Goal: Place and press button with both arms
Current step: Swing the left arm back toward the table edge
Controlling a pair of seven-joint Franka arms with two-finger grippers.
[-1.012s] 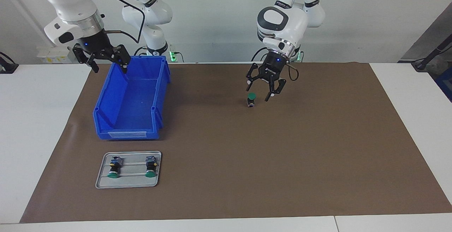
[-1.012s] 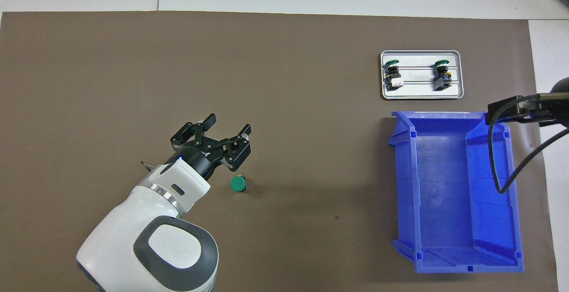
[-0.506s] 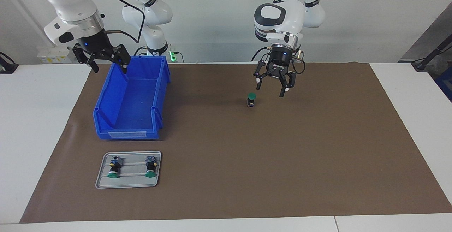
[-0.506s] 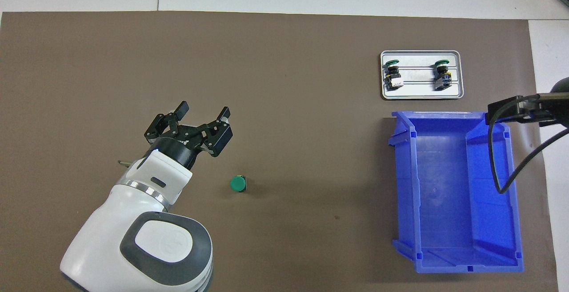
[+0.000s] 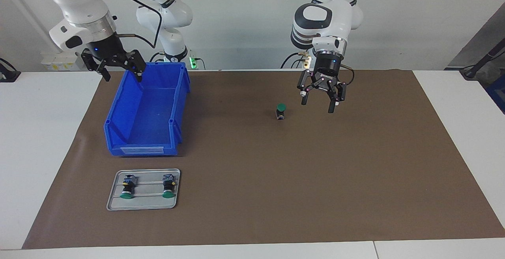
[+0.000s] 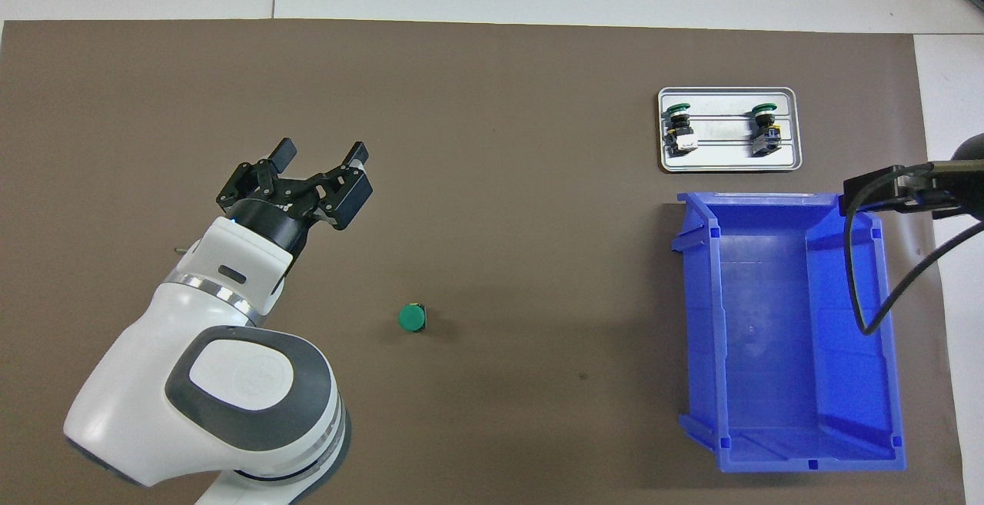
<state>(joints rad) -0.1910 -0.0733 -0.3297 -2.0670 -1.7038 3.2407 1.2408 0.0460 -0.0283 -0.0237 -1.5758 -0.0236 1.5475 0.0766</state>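
Your left arm's black two-finger gripper (image 5: 322,100) hangs in the air over bare brown mat (image 5: 355,164), its fingers spread apart and holding nothing. The fingertips point mostly sideways, only partly down.

The small push-button with the round green cap and black barrel (image 5: 280,111) stands upright on the mat near the middle of the table, cap uppermost, so its long axis is vertical. It sits well below and behind the left gripper, toward the right arm's end of the table, and clear of the fingers. In the overhead view the button (image 6: 412,318) shows as a green disc on its own.

Your right arm's black gripper (image 5: 115,65) waits with fingers apart above the rim of the open blue plastic bin (image 5: 118,133), well apart from the button. The left gripper is plainly the nearer one, so any press would likely fall to it: a shift back and to the right, turning the fingers down, then straight down onto the cap.

Two more green-capped buttons (image 5: 126,188) (image 5: 169,187) lie on their sides on a flat grey metal tray (image 5: 142,205), farther from the robots than the bin.
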